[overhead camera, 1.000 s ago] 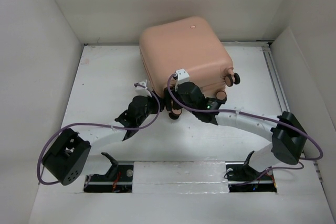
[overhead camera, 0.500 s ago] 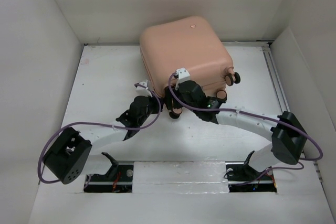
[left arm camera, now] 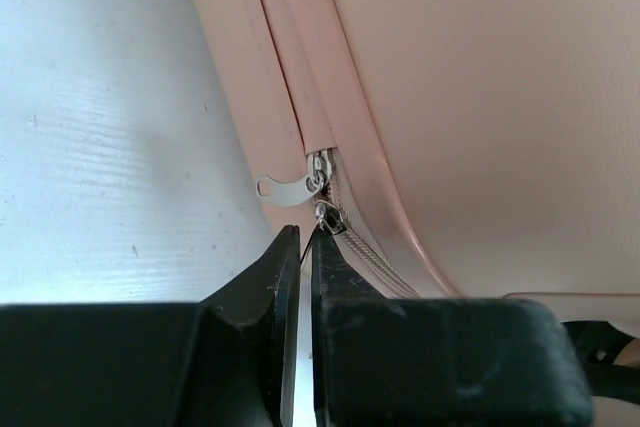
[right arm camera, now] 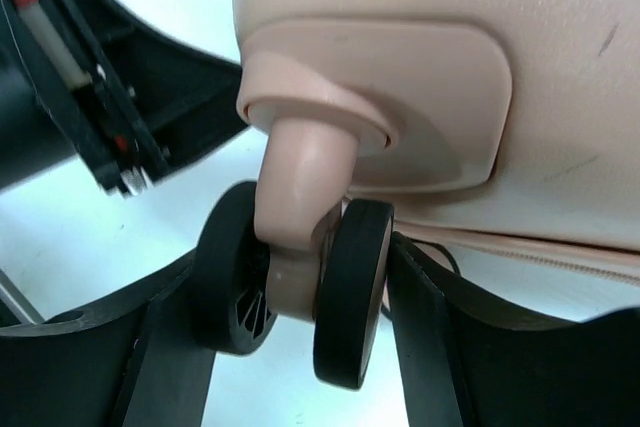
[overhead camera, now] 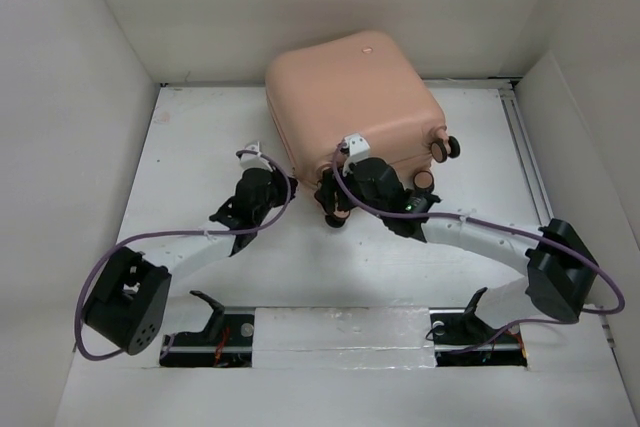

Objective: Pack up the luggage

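Two failures look likely from here, and both begin with the hold on the luggage slipping.

On the white tabletop (overhead camera: 190,147) the luggage (overhead camera: 350,97) lies flat on one shell at upper centre of the top view, close to the back wall. As far as the views show, it is zipped shut. Nothing weighs it down, so any sideways pull on the zip could slide or turn the whole case instead of moving the slider.

Only the right pincer (right arm camera: 295,282) is placed to stop that. It is grasping the caster (right arm camera: 300,177) at the case's near corner, with one finger against the outer face of each black wheel. Since a caster swivels and its wheels roll, the case could pivot about that hold, or the wheels could roll out from between the fingers.

At the near left corner, lower centre of the left wrist view, the left pincer (left arm camera: 305,242) is clenched tight. Its tips meet the lower zip slider (left arm camera: 327,215), just below a second slider whose pull tab (left arm camera: 283,187) sticks out free. Whether anything is actually caught between the tips cannot be told. At best the bite is thin, so a tug off the line of the zip could let it slip off or jam the slider at the rounded corner.
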